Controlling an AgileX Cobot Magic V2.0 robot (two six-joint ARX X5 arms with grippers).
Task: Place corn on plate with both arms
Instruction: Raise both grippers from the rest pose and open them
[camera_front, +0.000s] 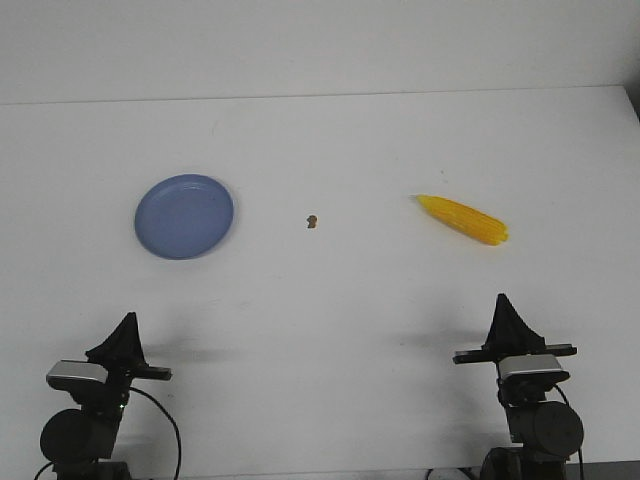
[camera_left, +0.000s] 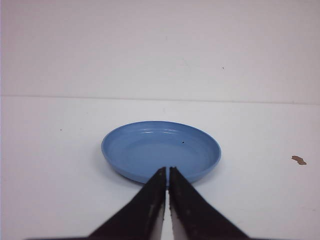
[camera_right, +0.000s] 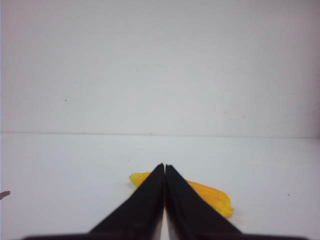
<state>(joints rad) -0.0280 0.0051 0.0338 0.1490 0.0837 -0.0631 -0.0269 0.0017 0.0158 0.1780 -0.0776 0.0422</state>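
A: Before you move, look where things are. The corn (camera_front: 463, 219) lies on the table (camera_front: 330, 300) on the right side, with its pointed tip toward the middle. The plate (camera_front: 184, 216) is on the left side, well apart from it. Nothing is held yet.

B: And the grippers?

A: The left gripper (camera_front: 127, 322) and the right gripper (camera_front: 503, 307) both wait near the front edge. In each wrist view the jaws are pressed together, with only a thin line between them. You must spread them before you go down on the cob.

B: What could go wrong, in your opinion?

A: I think the cob is round and tapered, so it may roll or slip out if you pinch it near the thin end or off its middle. It also lies at an angle to your right gripper, so a straight approach could push it away. The plate is shallow and looks light; a hard drop may shift it.

B: How many things do you count?

A: One corn, one plate, two grippers, and one small brown speck (camera_front: 312, 221) between plate and corn.
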